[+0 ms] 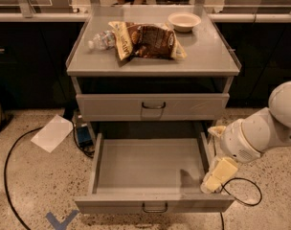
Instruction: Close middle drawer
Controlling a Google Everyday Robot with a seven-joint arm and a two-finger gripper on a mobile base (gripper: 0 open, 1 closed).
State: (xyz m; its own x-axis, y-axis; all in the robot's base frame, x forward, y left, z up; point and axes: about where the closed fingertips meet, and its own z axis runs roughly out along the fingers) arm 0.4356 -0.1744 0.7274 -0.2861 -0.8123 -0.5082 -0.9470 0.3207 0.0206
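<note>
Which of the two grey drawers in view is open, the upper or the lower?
The lower one, the middle drawer: pulled out, tray showing, while the top drawer is shut. The pincer hangs at the open drawer's front right corner.

Gripper [214,179] at right rim of middle drawer [145,166]; arm [274,121] cut off

1. Grey bench [207,56]: brown snack bag [148,41] at centre.
2. Clear bottle [101,39] lying toward the left edge; pale bowl [184,20] near the back right corner.
3. Gripper [217,176] hangs below the front right corner.
</note>
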